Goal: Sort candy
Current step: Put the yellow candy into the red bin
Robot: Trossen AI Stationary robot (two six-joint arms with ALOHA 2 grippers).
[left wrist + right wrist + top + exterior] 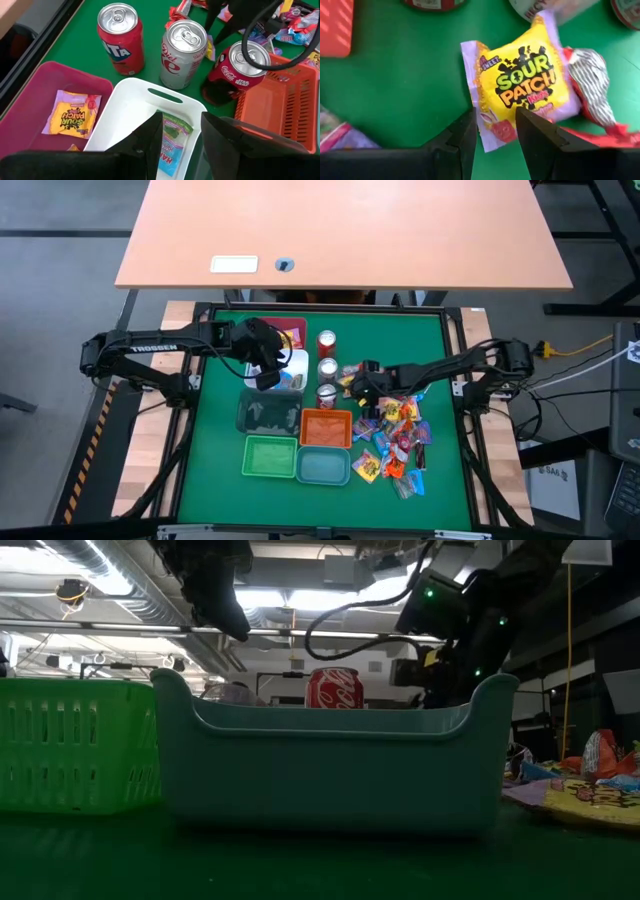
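My left gripper hangs open over the white bin. A green-and-blue candy packet lies in that bin below the gap between the fingers. Beside it, a yellow Sour Patch packet lies in the pink bin. My right gripper is open at the left edge of the candy pile, pointing down. Its fingers straddle the near corner of a yellow Sour Patch packet lying flat on the green mat. A red-and-white wrapped sweet lies beside that packet. My right gripper comes from above, with its fingers on either side of the yellow packet's near corner. The packet lies flat on the mat. I cannot tell whether the fingers touch it.
Three cans stand in a row between the two grippers. A dark grey bin, an orange bin, a green bin and a teal bin sit toward the near edge. Bare green mat lies to the left of the bins.
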